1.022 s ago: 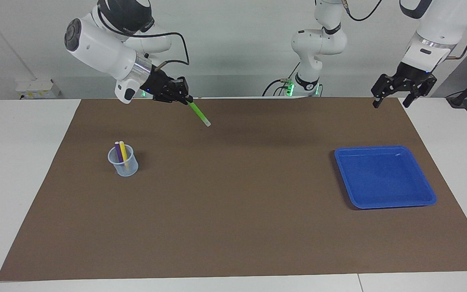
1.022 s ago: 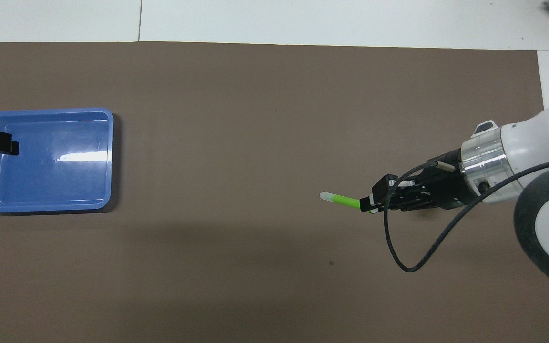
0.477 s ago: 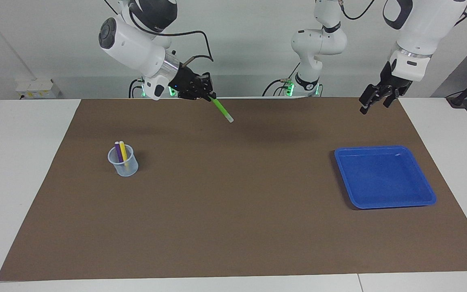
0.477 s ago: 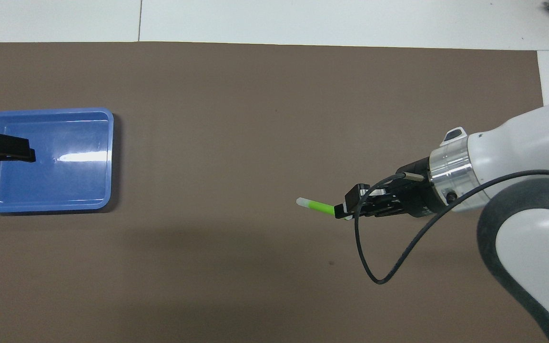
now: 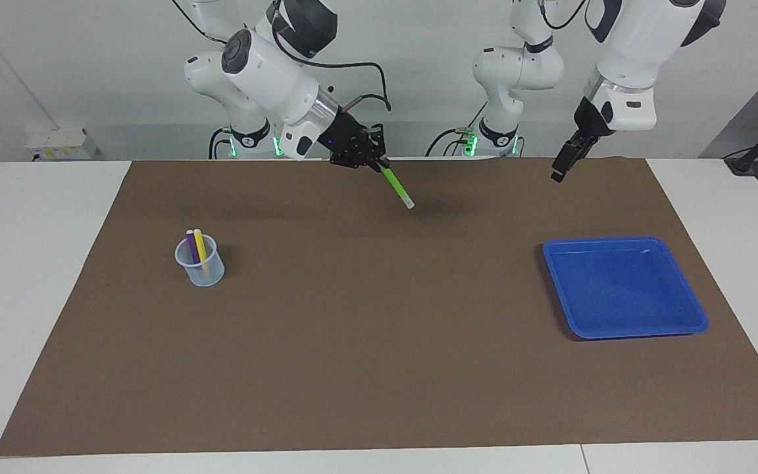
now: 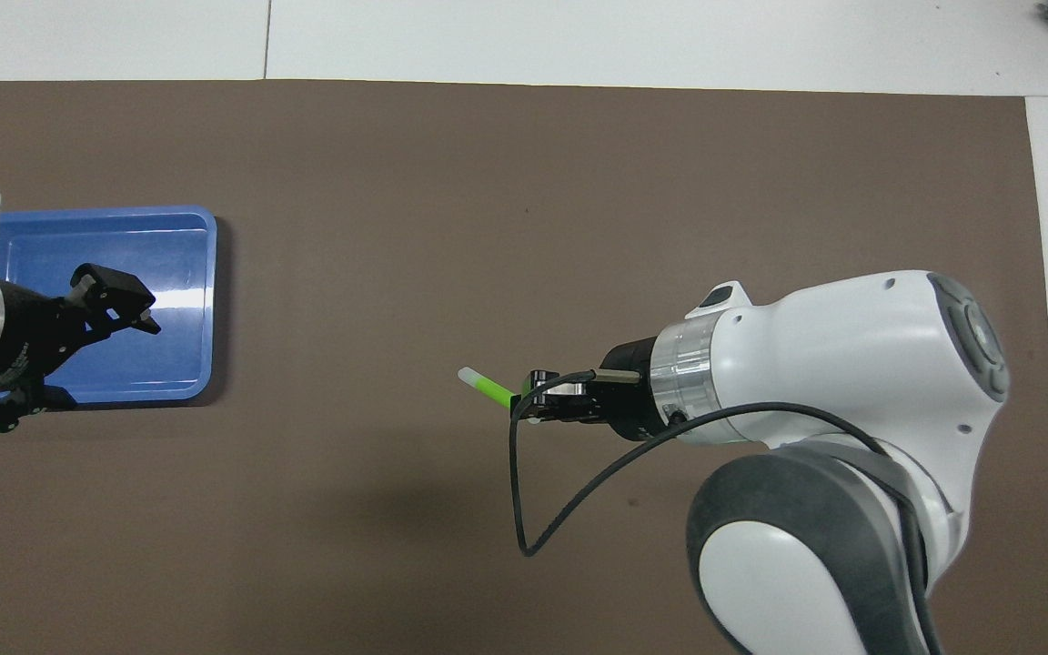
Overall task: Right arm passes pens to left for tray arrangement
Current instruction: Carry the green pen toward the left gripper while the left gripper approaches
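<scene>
Holding the green pen [image 5: 396,187] by its upper end, your right gripper [image 5: 374,160] is clamped shut on it up in the air over the middle of the brown mat [image 5: 379,368], the pen's shaft slanting down and its pale tip pointing toward the left arm's end of the table. You can judge it light, rigid and slim, a smooth plastic barrel that could twist or slide in a loose pinch, so when the left gripper [image 5: 558,172] takes it, aim for the bare green stretch between the right gripper's fingertips and the pale tip, squarely across the barrel. The left gripper hangs in the air with its jaws wide and nothing in them, above the mat near the tray [image 5: 682,326]. That tray is a shallow, glossy blue plastic square with rounded corners and a low rim, lying bare on the mat at the left arm's end; a round pen will likely roll on its slick floor. The yellow pen [image 5: 200,245] and purple pen [image 5: 191,245] stand leaning in the small translucent cup [image 5: 201,272] at the right arm's end. The mat looks matte and flat.
</scene>
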Action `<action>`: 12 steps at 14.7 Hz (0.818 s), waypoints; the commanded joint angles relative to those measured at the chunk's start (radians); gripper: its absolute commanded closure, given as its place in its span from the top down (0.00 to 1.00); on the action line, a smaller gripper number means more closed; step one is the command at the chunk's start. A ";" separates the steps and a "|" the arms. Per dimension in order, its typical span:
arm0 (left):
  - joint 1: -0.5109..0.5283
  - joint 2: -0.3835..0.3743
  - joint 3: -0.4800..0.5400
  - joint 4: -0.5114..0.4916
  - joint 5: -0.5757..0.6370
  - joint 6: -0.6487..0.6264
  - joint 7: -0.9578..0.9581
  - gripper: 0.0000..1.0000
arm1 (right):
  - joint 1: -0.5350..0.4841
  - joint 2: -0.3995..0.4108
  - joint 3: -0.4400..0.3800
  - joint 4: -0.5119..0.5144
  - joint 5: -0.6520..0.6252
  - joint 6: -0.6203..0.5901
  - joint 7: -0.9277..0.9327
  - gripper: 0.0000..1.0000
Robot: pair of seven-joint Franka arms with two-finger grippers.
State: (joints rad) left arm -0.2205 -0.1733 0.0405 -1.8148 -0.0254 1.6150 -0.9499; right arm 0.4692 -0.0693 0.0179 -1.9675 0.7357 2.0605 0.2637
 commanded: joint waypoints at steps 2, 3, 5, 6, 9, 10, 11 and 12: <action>-0.011 -0.032 0.012 -0.028 -0.106 -0.015 -0.194 1.00 | 0.008 -0.006 -0.004 -0.013 0.031 0.026 0.009 0.00; -0.011 -0.034 0.012 -0.028 -0.160 -0.017 -0.240 1.00 | 0.023 -0.006 -0.004 -0.011 0.036 0.026 0.017 0.00; 0.016 -0.051 0.019 -0.052 -0.342 -0.007 -0.259 1.00 | 0.066 -0.006 -0.004 -0.007 0.042 0.053 0.066 0.00; 0.027 -0.067 0.019 -0.089 -0.400 0.014 -0.262 1.00 | 0.093 -0.001 -0.004 -0.005 0.044 0.103 0.101 0.00; 0.009 -0.107 0.012 -0.190 -0.478 0.152 -0.325 1.00 | 0.146 0.011 -0.004 0.010 0.051 0.179 0.164 0.00; 0.003 -0.106 0.012 -0.207 -0.502 0.183 -0.331 1.00 | 0.146 0.019 -0.004 0.027 0.059 0.176 0.169 0.00; 0.003 -0.100 0.012 -0.213 -0.520 0.195 -0.331 1.00 | 0.146 0.026 -0.004 0.044 0.060 0.174 0.180 0.00; 0.003 -0.089 0.012 -0.215 -0.522 0.207 -0.331 1.00 | 0.146 0.029 -0.003 0.061 0.063 0.174 0.192 0.00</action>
State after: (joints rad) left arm -0.2134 -0.2388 0.0517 -1.9762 -0.5165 1.7695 -1.2574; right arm 0.6223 -0.0624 0.0183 -1.9535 0.7669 2.2371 0.4383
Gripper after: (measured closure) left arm 0.000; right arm 0.811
